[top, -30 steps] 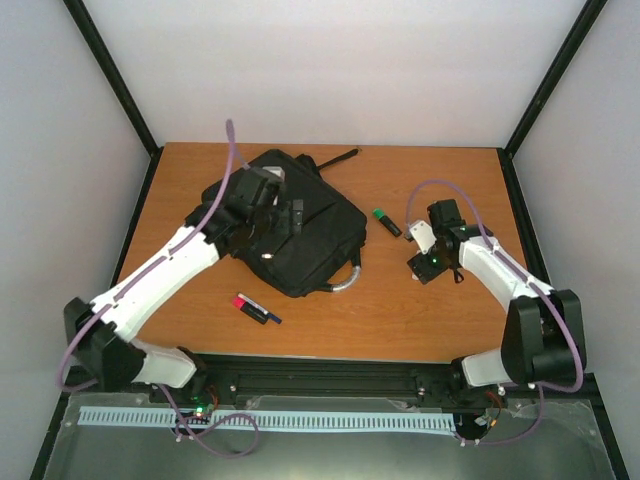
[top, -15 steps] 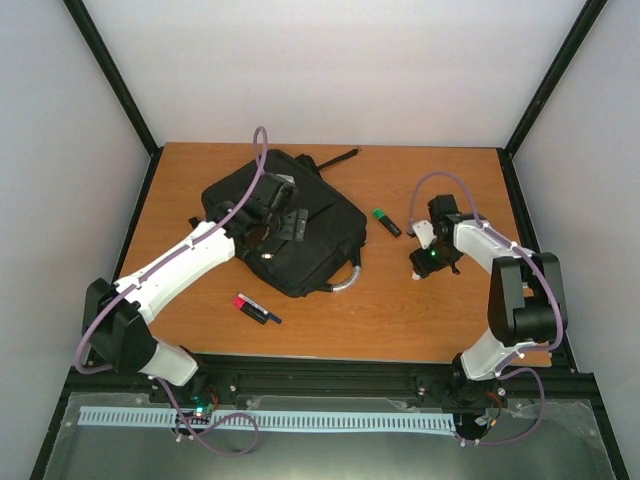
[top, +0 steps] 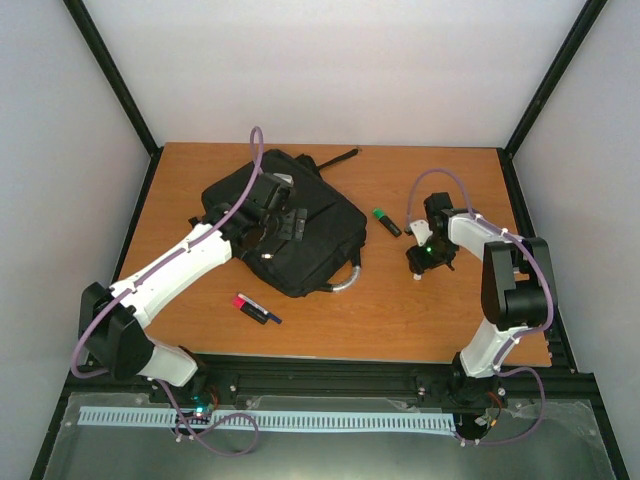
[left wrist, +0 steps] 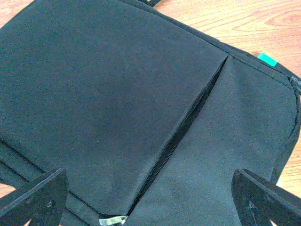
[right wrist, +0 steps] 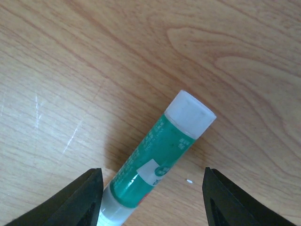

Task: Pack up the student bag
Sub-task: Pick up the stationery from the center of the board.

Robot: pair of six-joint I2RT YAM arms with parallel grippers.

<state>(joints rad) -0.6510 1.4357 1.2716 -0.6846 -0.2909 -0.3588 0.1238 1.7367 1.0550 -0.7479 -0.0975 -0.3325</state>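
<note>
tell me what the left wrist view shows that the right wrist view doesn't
Only the left wrist view: the black bag, filling most of the picture, with a diagonal zip. Only the right wrist view: a green glue stick with a white cap, lying between the fingers of the right tool. Both: the wooden table, and an open tool at the bottom edge, the left tool included.

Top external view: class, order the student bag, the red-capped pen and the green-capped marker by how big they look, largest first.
1. student bag, by far the largest.
2. red-capped pen.
3. green-capped marker, looking a little shorter than the pen; they are close, so this order is unsure.
</note>
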